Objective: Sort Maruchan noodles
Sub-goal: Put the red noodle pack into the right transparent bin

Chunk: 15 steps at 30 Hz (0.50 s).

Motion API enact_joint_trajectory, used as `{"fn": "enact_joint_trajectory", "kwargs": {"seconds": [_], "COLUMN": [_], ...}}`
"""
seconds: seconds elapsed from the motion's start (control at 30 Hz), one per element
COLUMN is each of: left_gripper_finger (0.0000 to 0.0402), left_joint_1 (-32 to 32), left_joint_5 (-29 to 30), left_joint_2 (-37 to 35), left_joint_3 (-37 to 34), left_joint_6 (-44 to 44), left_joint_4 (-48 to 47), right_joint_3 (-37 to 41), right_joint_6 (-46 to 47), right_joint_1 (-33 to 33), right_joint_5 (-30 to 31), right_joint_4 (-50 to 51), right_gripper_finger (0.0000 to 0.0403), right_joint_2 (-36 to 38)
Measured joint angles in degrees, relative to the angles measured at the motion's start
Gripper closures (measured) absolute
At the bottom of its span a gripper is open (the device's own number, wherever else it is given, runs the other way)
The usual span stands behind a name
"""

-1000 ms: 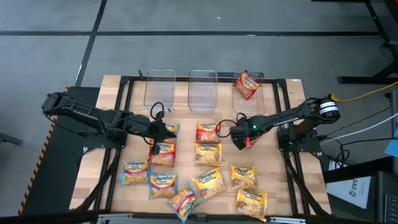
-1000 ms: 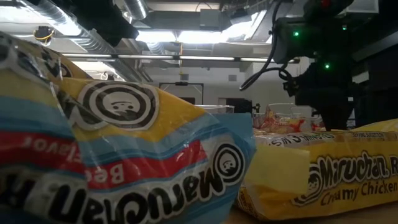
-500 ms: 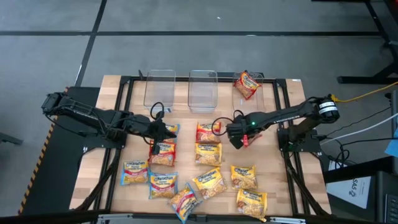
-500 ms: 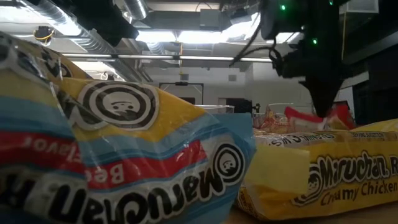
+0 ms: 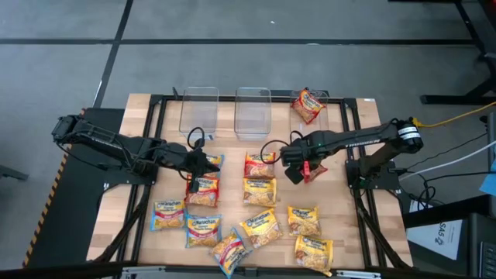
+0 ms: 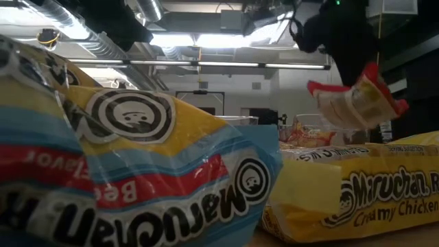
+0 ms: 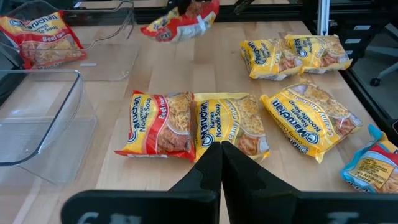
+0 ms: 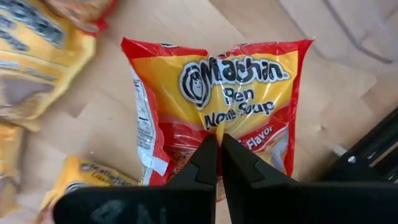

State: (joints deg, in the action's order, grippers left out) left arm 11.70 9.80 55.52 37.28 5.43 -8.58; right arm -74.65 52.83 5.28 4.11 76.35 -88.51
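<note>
right gripper [image 5: 302, 172] clamped on a red-trimmed beef packet [image 8: 214, 118], lifted clear; next, carry it to the right-hand bin [image 5: 329, 124]. left gripper [image 5: 209, 164] closed, empty.

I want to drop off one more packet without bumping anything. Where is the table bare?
Bare wood lies on the table left of the left clear bin, and right of the right gripper, which holds a red packet. Two bins stand empty. The front middle is crowded with noodle packets.
</note>
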Motion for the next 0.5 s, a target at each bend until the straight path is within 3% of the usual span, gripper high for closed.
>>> {"fn": "enact_joint_trajectory", "kwargs": {"seconds": [0.2, 0.5], "left_gripper_finger": [0.0401, 0.0401], "left_joint_1": [0.0, 0.0], "left_joint_5": [0.0, 0.0], "left_joint_2": [0.0, -0.01], "left_joint_3": [0.0, 0.0], "left_joint_6": [0.0, 0.0], "left_joint_4": [0.0, 0.0], "right_joint_3": [-6.28, -9.55], "right_joint_6": [-3.37, -5.76], "right_joint_1": [-0.02, -3.34], "right_joint_5": [5.22, 27.85], "right_joint_4": [2.35, 3.49], "right_gripper_finger": [0.0396, 0.0396], "right_joint_2": [0.02, 0.07]}}
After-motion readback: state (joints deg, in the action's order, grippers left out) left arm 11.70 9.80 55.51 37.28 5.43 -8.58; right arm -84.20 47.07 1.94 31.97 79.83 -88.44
